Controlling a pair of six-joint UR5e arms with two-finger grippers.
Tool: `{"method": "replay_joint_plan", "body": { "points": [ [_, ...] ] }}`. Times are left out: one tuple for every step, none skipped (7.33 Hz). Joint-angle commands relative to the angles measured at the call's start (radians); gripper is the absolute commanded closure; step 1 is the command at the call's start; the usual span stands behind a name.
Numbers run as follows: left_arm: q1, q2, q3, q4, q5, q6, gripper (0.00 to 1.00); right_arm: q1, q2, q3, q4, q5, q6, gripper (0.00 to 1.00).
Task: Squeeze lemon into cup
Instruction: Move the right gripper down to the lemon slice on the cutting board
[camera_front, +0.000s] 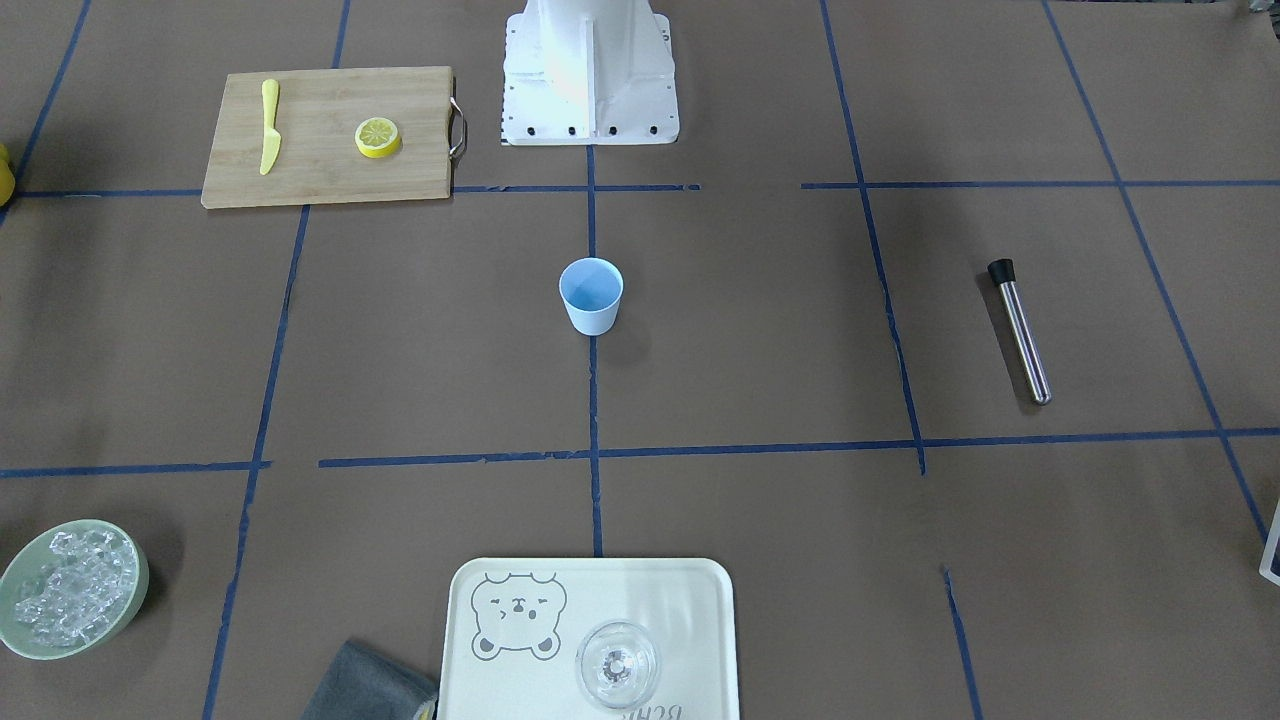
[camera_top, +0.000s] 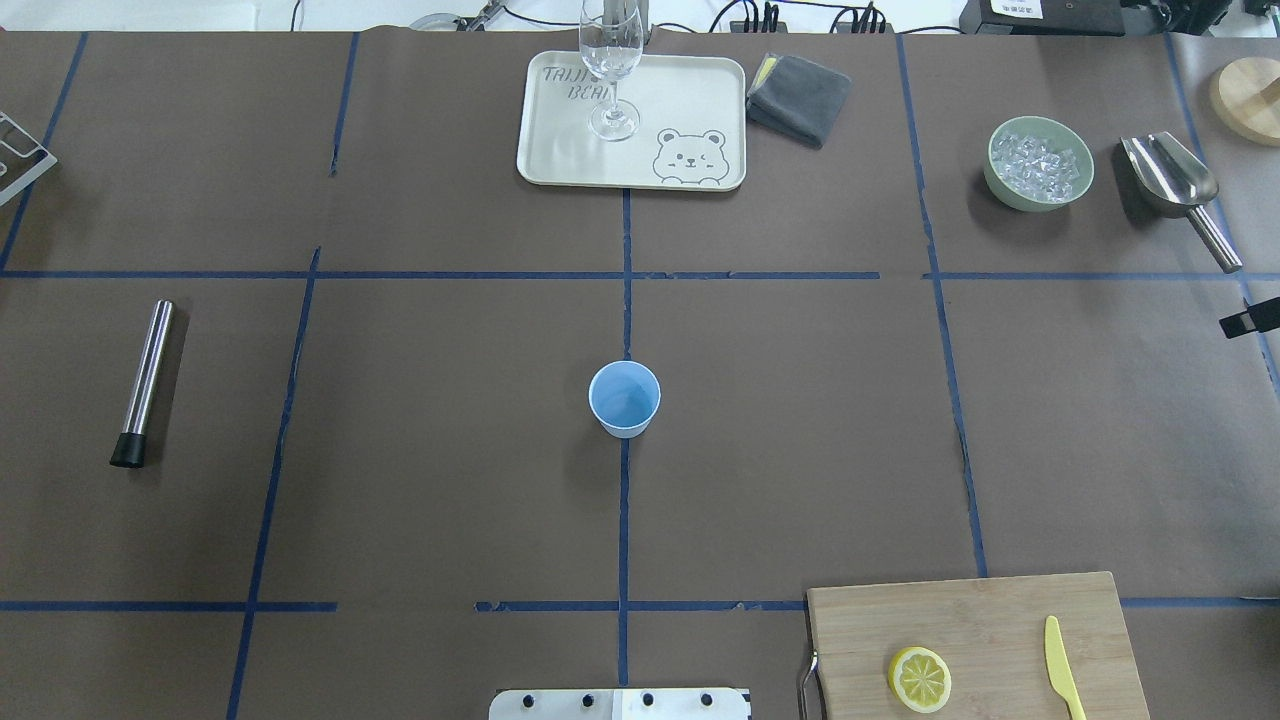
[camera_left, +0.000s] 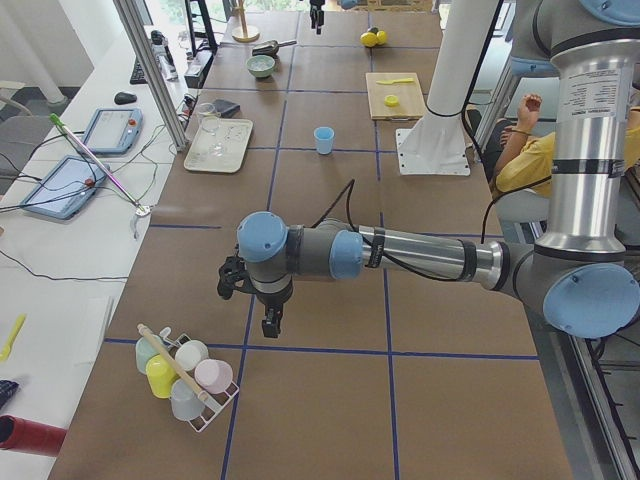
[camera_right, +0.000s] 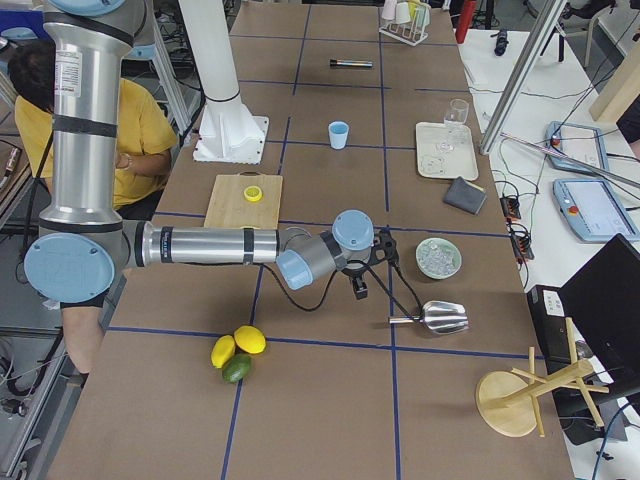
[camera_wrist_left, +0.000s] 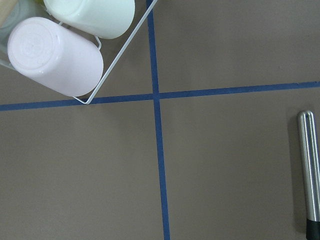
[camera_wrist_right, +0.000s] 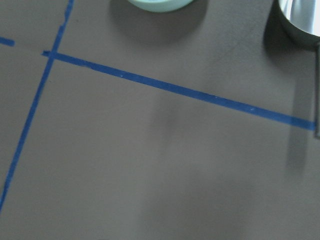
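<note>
The lemon slice lies flat on the wooden cutting board, its segmented face up; it also shows in the overhead view. Only one slice shows. The light-blue cup stands upright at the table's middle, apart from both arms. My left gripper hangs over the table's left end near a cup rack; I cannot tell if it is open. My right gripper hangs at the right end near the ice bowl; I cannot tell its state. Neither wrist view shows fingers.
A yellow knife lies on the board beside the slice. A steel muddler lies at the left. The tray with a clear glass, a grey cloth, ice bowl and scoop line the far edge.
</note>
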Motion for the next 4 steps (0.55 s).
{"method": "replay_joint_plan", "body": {
  "points": [
    [0.001, -0.002, -0.012, -0.004, -0.023, -0.004, 0.0, -0.194, -0.008, 0.069, 0.173, -0.06, 0.526, 0.0],
    [0.001, -0.003, -0.021, -0.019, -0.049, -0.004, 0.0, -0.299, -0.025, 0.159, 0.175, -0.133, 0.713, 0.0],
    [0.001, -0.002, -0.017, -0.044, -0.052, -0.004, 0.0, -0.393, -0.051, 0.245, 0.174, -0.184, 0.82, 0.0],
    [0.001, -0.002, -0.014, -0.058, -0.054, -0.006, 0.0, -0.482, -0.063, 0.301, 0.174, -0.221, 0.883, 0.0]
  ]
}}
